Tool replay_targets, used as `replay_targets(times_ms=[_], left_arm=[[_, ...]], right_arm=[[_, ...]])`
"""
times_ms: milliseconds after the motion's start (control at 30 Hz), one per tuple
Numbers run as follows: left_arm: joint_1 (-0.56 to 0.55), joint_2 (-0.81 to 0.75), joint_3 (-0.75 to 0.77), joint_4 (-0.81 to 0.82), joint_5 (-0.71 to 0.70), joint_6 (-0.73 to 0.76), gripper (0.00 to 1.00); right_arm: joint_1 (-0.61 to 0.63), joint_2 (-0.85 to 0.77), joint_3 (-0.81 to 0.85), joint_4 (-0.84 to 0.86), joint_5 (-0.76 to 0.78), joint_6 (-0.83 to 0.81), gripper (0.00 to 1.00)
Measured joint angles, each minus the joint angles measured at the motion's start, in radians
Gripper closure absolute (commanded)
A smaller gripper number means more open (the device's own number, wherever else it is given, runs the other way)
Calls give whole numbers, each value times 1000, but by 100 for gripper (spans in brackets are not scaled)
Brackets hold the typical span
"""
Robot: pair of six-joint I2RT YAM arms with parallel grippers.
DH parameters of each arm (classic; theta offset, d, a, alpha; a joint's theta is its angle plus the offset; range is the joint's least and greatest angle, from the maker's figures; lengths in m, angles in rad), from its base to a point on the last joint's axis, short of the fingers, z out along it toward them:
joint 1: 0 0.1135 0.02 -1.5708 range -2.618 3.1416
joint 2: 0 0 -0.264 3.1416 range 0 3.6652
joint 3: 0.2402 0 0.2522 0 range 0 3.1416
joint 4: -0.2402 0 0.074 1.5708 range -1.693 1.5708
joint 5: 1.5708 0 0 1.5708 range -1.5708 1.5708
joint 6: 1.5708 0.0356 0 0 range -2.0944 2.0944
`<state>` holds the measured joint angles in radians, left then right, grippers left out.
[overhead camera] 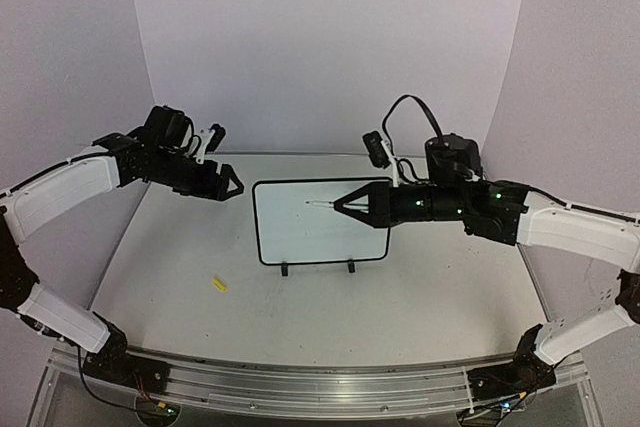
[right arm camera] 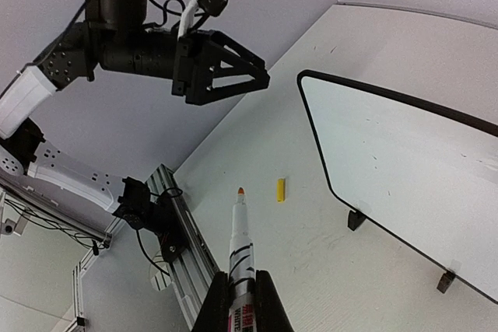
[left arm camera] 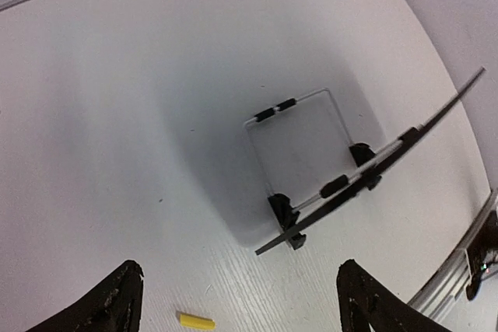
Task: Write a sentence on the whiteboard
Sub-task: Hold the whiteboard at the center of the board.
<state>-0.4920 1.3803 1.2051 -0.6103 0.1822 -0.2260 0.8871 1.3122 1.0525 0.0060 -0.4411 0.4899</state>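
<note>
Left gripper (overhead camera: 238, 187): jaws held wide apart, nothing between them, raised left of the board.
Yellow piece (overhead camera: 218, 284): laid on the table (overhead camera: 400, 317).
Whiteboard (overhead camera: 300, 237): stood upright on two feet, mid-table, between the grippers.
Right gripper (overhead camera: 350, 204): clamped on a marker (overhead camera: 322, 204); contact with board not determinable.

Glossy plastic marker (right arm camera: 240, 248) in the right hand (right arm camera: 241, 297); whiteboard (overhead camera: 300, 237) ahead of it smooth, black-framed; counter (overhead camera: 180, 287) beneath matt white, faintly grained.
</note>
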Motion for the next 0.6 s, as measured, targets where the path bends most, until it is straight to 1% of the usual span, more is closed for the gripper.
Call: replay_targets(times_ms=[167, 267, 433, 600], left_arm=[[0, -8, 6, 15, 216, 181, 17], [0, -5, 6, 21, 302, 277, 22], [0, 30, 6, 40, 347, 404, 39], [0, 90, 7, 44, 350, 490, 43]], right_arm=[[-2, 79, 3, 18, -52, -32, 100], [-13, 123, 8, 46, -90, -45, 100], [-37, 176, 15, 89, -126, -69, 100], [-44, 207, 19, 129, -124, -101, 100]])
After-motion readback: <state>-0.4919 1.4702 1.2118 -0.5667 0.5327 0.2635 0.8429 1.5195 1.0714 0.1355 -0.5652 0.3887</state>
